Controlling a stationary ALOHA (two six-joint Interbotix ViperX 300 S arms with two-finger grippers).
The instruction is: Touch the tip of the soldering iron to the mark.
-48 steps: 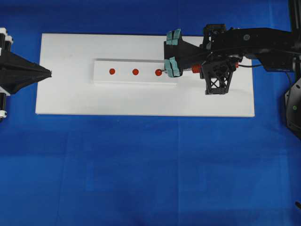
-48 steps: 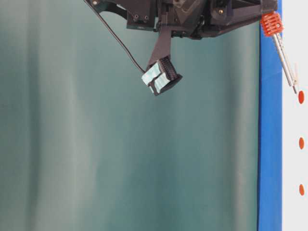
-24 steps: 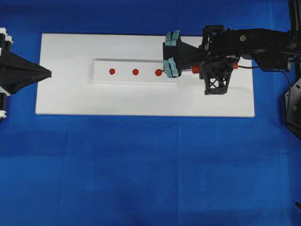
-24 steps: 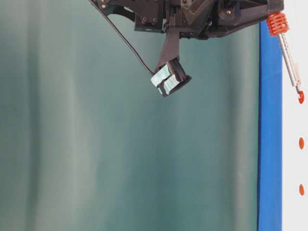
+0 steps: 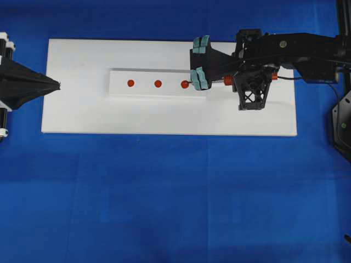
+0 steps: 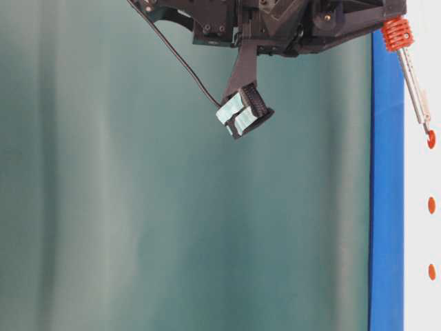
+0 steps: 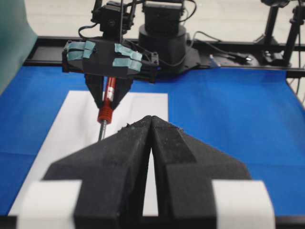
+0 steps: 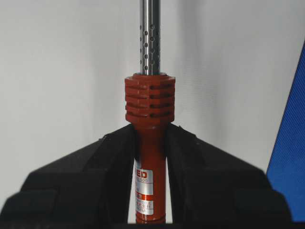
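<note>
Three red marks sit in one row on a raised white strip [image 5: 157, 83], which lies on one white board [image 5: 164, 112] spread over the blue table [image 5: 164, 197]. The right end effector [image 8: 150, 143] clenches the red-orange handle of the single soldering iron [image 8: 149, 107] just behind its ribbed collar. The iron's silver shaft slopes down toward the strip. At table level the tip [image 6: 428, 128] meets the mark [image 6: 431, 139] nearest the right arm's edge of the table; the other two marks [image 6: 431, 205] are bare. The left end effector [image 7: 150, 125] has its fingers pressed together on nothing and hovers at the opposite end of the board, well apart from the iron.
</note>
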